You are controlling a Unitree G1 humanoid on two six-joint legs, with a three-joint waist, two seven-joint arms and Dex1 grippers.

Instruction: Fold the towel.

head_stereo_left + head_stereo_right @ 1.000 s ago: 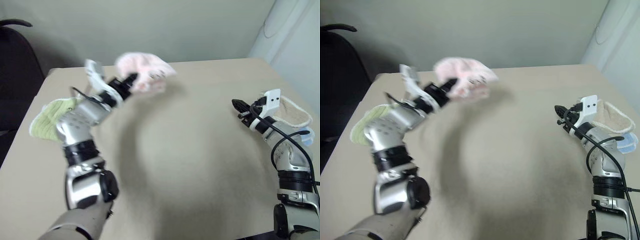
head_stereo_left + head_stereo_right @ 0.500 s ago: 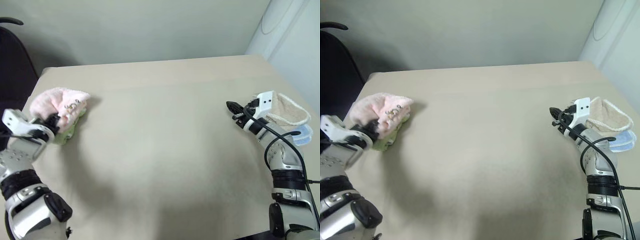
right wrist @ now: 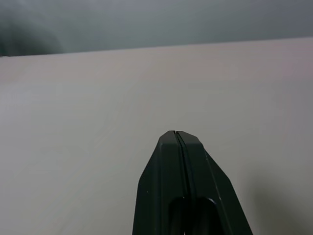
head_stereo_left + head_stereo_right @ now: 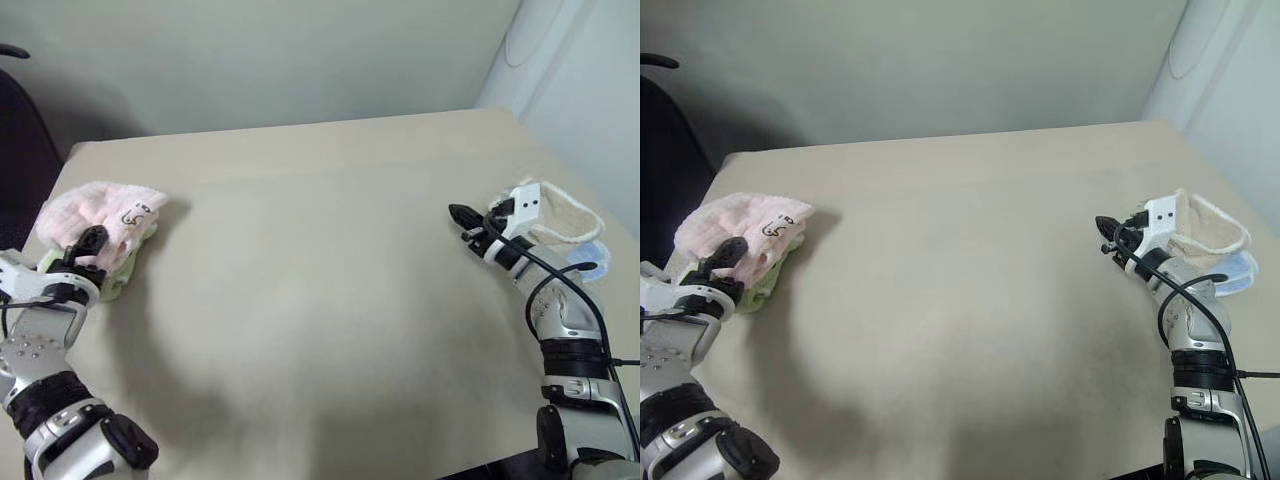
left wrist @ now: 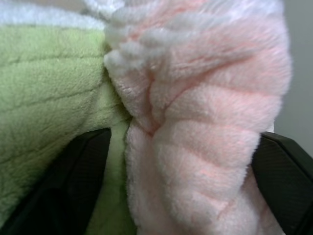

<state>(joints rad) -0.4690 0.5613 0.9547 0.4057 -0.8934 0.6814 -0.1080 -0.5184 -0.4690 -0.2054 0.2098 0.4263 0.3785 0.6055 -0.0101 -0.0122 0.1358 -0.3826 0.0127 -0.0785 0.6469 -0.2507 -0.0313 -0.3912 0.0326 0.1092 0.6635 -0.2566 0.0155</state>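
**Pink towel lies in a bundle on the green one**

The towel (image 4: 100,215) is at the left edge of the table (image 4: 330,260), near the far corner. It lies as a compact, rounded bundle on top of the light green towel (image 4: 125,275), which shows under its near side. A small dark motif is visible on the upper face of the bundle. The layers look soft and a little puffy, not flat, so I judge the folding itself to be mostly done and the bundle placed on the pile; whether the edges are aligned I cannot tell.

The left gripper (image 4: 85,250) is at the near side of the bundle. In the left wrist view its fingers (image 5: 80,181) stand wide apart, with the pink cloth between them but not pinched. What seems to be left is to draw this arm away.

The right gripper (image 4: 460,222) hovers over the bare table on the right, its fingers pressed together and empty. Just to the right of it lies a cream-beige towel (image 4: 565,215).
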